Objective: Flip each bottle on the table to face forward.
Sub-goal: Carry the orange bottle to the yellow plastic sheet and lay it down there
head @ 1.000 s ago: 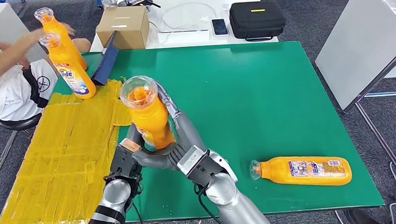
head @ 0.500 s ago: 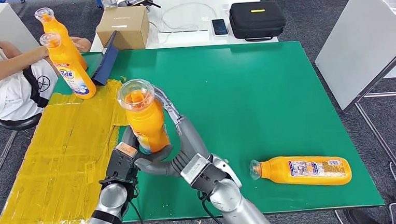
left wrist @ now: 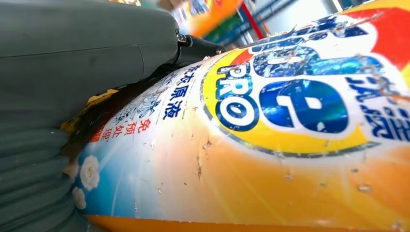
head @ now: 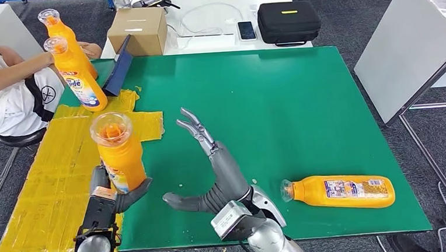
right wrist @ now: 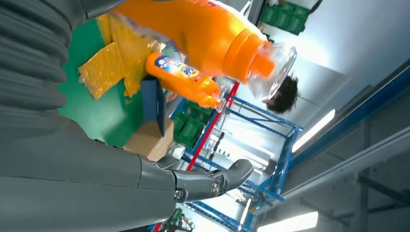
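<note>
one orange bottle [head: 119,153] is standing upright over the yellow sheet [head: 55,189], gripped by the left hand [head: 105,194]. the right hand [head: 212,173] is hovering empty, fingers spread, above the green table [head: 301,109]. another bottle [head: 339,192] is lying nearby.

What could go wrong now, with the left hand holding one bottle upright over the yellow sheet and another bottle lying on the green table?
The left hand grips the held bottle low on its body, so the tall top may tip when set down. The yellow sheet is wrinkled and may give an unsteady base. The lying bottle rests close to the table's near edge, beside the open right hand; a careless reach might roll it off.
</note>
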You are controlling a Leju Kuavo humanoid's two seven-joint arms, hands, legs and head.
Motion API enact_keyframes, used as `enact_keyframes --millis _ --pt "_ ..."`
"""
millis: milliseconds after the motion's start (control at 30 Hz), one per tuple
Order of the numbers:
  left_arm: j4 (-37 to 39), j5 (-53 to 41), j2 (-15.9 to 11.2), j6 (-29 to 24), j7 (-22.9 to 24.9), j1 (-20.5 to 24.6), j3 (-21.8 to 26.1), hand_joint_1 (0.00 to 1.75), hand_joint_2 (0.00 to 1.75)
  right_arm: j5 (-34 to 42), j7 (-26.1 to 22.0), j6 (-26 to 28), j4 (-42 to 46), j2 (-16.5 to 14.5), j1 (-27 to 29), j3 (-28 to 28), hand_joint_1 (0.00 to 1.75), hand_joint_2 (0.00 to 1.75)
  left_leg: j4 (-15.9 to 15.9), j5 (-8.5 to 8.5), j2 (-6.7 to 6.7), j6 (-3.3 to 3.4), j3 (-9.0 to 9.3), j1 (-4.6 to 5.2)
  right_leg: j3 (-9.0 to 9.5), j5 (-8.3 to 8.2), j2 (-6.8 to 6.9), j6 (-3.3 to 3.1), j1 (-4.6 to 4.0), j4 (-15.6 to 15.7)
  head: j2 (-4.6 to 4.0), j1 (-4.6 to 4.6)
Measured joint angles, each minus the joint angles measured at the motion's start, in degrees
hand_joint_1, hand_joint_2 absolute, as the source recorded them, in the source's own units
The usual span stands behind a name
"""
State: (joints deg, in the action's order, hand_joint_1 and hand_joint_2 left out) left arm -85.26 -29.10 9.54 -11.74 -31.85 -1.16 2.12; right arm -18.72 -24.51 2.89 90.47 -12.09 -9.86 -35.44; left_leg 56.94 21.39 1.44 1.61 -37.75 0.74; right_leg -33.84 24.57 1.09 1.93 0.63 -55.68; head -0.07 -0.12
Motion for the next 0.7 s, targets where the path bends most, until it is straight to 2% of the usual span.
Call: enact_keyframes --millis 133,233,333,500,600,700 --pt "-0.39 -1.99 -0.15 -1.82 0.35 -0.07 1.55 1.75 1.75 -0.29 0.01 0.12 0.9 0.55 0.5 -0.01 0.0 1.75 0.01 -0.05 0.0 0.05 -0.01 0.01 0.19 -0.08 0.01 0.04 0.01 0.0 0.0 0.01" --pt "-0.1 -8.55 -0.78 -7.77 2.04 0.27 2.47 1.75 1.75 -0.81 -0.02 0.31 1.06 1.12 0.65 0.06 0.0 1.75 0.03 -0.06 0.01 0.06 0.0 0.02 0.56 -0.12 0.01 0.07 0.01 0.0 0.0 0.0" --pt "2.38 -16.14 -2.51 -13.86 4.35 1.81 3.7 1.75 1.75 -1.31 -0.34 0.9 1.19 2.31 0.91 0.62 0.0 1.75 0.03 -0.07 0.0 0.06 0.02 0.01 0.45 -0.12 0.01 0.07 0.01 0.0 0.0 -0.01" --pt "14.45 -27.49 -5.77 -21.96 9.27 9.46 5.14 1.75 1.75 -0.8 -1.82 1.95 1.36 5.6 1.65 4.23 0.0 1.75 0.03 -0.13 -0.08 0.11 0.06 -0.03 0.03 -0.09 0.08 0.05 0.01 0.01 0.01 0.01" --pt "23.4 -35.88 -7.47 -26.59 15.25 14.8 5.19 1.75 1.75 -0.49 -3.12 1.93 1.7 7.52 2.87 7.87 0.0 1.75 0.03 -0.19 -0.05 0.14 0.02 0.01 0.37 -0.24 0.06 0.15 0.01 -0.01 0.0 0.02" --pt "30.54 -43.21 -9.08 -27.84 20.75 18.35 5.34 1.75 1.75 -0.18 -4.05 1.55 1.82 9.01 3.72 11.42 0.0 1.75 0.04 -0.25 0.06 0.16 -0.03 0.05 0.58 -0.42 -0.02 0.17 0.02 -0.01 0.0 0.01"
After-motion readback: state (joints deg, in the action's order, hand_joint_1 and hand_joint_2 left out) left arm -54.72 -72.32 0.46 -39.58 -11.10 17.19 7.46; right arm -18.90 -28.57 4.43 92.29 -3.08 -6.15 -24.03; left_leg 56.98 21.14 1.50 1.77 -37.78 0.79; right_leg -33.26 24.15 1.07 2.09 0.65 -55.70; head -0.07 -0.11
